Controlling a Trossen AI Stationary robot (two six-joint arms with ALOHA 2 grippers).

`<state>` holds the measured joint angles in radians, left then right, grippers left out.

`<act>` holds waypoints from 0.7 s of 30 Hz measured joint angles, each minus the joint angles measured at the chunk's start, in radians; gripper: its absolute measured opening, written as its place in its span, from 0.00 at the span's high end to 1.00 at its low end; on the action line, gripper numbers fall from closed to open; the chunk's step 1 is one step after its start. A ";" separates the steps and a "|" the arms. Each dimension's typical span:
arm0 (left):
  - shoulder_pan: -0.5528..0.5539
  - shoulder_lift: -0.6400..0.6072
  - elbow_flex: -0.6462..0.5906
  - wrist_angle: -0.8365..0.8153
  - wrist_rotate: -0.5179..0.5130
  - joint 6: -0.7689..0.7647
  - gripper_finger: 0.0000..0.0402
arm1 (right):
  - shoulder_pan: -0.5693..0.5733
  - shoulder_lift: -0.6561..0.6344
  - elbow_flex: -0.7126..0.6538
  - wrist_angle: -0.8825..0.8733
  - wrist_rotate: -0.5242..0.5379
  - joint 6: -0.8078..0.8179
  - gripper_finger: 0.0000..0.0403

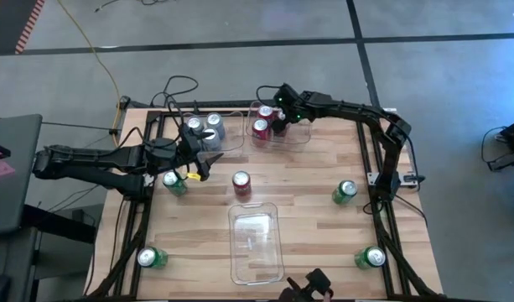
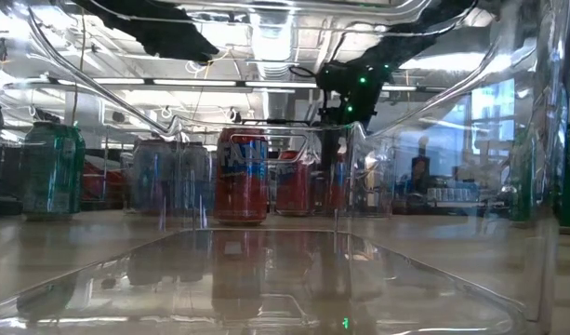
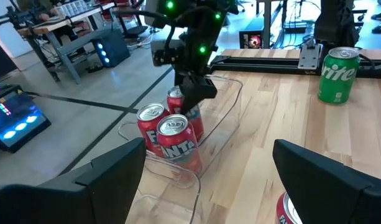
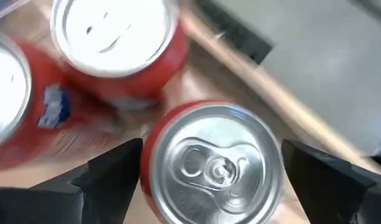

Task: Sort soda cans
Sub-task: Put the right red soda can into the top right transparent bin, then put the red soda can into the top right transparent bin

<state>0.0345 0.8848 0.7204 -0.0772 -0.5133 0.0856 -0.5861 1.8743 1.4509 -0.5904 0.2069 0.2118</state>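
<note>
Nearest the low camera, an empty clear bin [image 1: 255, 242] stands at the bench's [image 1: 307, 210] near edge, so that view is seen through its walls.

Left to right in the high view: a green can [image 1: 151, 257] stands at the near left corner, and another green can [image 1: 173, 181] stands just beside the left gripper [image 1: 198, 165], whose fingers are spread wide with nothing between them. Silver-grey cans [image 1: 203, 127] are gathered in the far left bin [image 1: 227, 138]. A lone red can [image 1: 241, 182] stands mid-bench. Three red cans [image 3: 173, 134] are packed in the far middle bin [image 1: 300, 134], where the right gripper [image 4: 212, 165] is poised over one of them, fingers wide on either side of its silver top, not closed on it. Two more green cans [image 1: 345, 192] [image 1: 372, 257] stand well apart on the right.

Cans like these are judged light, rigid but dentable, with smooth, slippery walls; they are best taken across the cylindrical body below the rim.

Only the right wrist view shows the can top centred between the fingers; only the high view shows the whole sorting layout.
</note>
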 joint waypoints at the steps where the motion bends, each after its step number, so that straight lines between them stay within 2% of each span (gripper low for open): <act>1: 0.000 0.000 0.000 0.000 0.000 0.000 0.14 | 0.002 -0.009 0.000 0.001 0.024 -0.001 0.02; 4: 0.000 0.000 0.000 0.000 -0.002 0.000 0.14 | 0.005 -0.027 0.001 0.002 0.066 -0.003 0.02; 11: 0.000 0.000 0.000 -0.003 -0.008 0.000 0.14 | 0.050 -0.069 0.001 0.000 0.069 -0.011 0.02; 21: 0.000 0.000 0.000 -0.003 -0.008 -0.001 0.14 | 0.180 -0.195 0.001 -0.002 0.107 -0.003 0.02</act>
<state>0.0345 0.8845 0.7200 -0.0804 -0.5212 0.0849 -0.4059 1.6796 1.4521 -0.5928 0.3141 0.2089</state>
